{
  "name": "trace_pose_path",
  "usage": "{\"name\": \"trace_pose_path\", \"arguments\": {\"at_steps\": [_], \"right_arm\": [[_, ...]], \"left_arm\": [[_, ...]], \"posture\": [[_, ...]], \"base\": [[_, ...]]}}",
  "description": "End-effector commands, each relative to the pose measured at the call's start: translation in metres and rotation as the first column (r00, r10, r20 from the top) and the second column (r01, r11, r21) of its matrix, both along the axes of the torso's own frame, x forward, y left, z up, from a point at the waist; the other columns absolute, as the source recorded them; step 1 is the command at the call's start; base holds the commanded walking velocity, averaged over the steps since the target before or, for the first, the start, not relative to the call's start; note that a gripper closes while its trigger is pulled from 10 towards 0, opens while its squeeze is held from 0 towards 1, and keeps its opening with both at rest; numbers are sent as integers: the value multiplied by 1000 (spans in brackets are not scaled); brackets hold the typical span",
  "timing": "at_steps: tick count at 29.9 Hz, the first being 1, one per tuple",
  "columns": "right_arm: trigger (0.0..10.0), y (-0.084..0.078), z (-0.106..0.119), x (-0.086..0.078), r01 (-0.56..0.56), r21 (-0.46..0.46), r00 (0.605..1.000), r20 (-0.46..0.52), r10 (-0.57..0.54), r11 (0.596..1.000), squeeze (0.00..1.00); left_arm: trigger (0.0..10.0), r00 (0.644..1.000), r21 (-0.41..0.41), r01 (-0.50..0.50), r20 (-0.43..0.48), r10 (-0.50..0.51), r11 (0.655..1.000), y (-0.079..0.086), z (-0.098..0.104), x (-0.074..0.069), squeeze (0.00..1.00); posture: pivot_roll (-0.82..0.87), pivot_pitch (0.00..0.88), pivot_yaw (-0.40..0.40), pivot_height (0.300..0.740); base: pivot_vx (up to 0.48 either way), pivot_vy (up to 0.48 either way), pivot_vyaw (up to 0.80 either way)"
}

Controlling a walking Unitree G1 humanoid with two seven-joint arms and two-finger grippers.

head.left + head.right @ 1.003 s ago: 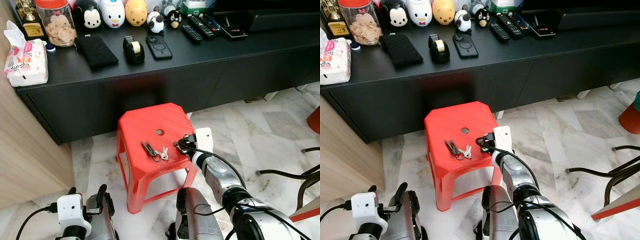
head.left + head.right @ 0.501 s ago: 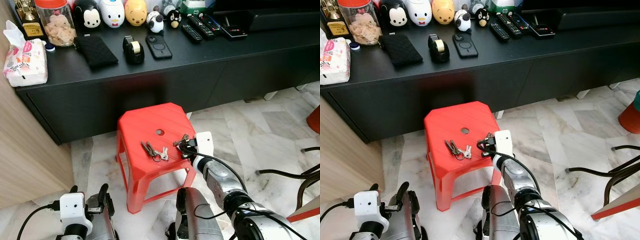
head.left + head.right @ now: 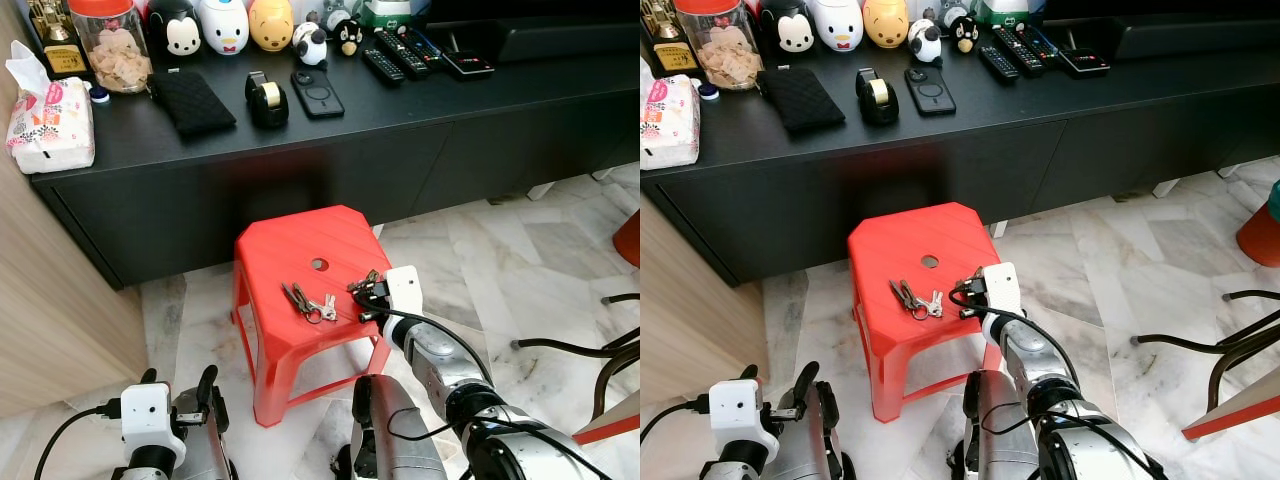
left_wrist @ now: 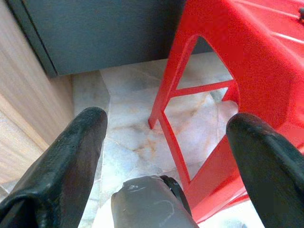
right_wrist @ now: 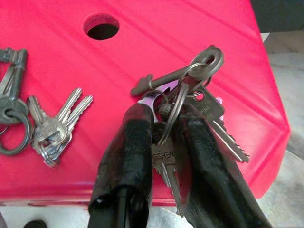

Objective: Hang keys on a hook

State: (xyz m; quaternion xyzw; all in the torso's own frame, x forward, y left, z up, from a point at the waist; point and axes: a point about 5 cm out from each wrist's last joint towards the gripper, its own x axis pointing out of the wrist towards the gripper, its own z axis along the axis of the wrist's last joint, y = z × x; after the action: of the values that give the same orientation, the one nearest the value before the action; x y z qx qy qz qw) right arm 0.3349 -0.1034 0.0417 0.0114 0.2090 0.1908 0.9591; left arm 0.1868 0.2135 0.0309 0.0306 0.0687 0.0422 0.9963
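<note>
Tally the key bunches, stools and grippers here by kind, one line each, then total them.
Key bunches: 2, one held by the right gripper as the held bunch, one lying on the stool
Red stools: 1
Grippers: 2, counting the left gripper
Total: 5

You get bright, even daylight and sharp head views; soft shadow sits under the bench point(image 3: 300, 190), upper centre.
</note>
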Motion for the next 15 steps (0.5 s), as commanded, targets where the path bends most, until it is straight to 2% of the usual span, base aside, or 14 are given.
{"name": "trace_pose_path", "arguments": {"at_steps": [1,15], "right_arm": [[10000,0,-4,-3,-11,-9,1000,-4,11,1000,0],[10000,2,3,-1,-29,-14,998,51,30,999,0]], "left_arm": [[10000,999,-1,20,-31,-20,1000,-4,-6,-4,0],[10000,999,5,23,-31,-23,1000,-4,-6,-3,0]], "posture": [[52,167,-152,558],[51,166,-150,558]], "base": [[0,0,0],[0,0,0]]}}
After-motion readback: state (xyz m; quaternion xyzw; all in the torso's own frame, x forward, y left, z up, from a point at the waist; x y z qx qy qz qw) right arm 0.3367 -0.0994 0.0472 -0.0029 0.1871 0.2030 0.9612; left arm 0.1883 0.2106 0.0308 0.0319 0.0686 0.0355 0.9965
